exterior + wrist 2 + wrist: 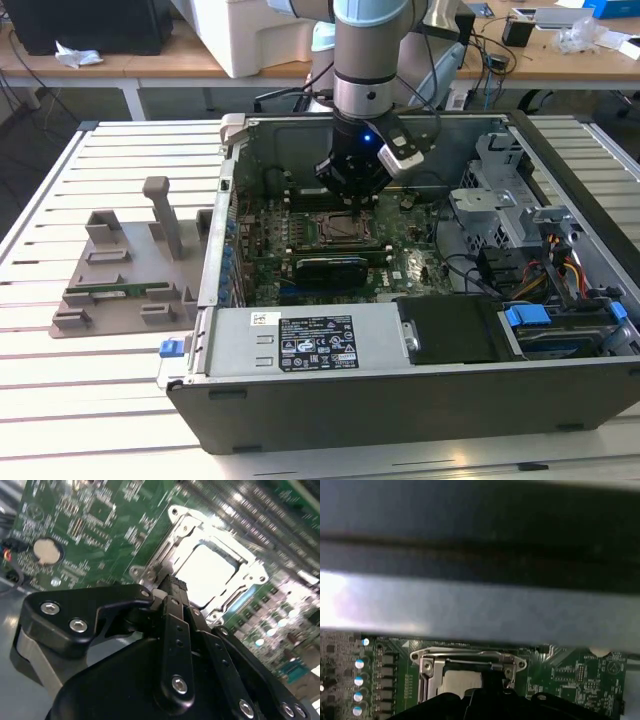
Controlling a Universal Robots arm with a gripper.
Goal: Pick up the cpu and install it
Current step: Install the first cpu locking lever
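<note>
On the slatted surface (60, 400), the open computer case (400, 390); the tool (172, 587), pressed together, hangs just above the chip (207, 575) seated in its socket frame (175, 525)

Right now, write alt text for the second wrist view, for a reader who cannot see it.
A silvery-white cpu lies inside a metal socket frame on a green motherboard, seen from close above. The black gripper fills the foreground, its tip next to the frame's edge. A round coin battery sits on the board off to one side.
</note>
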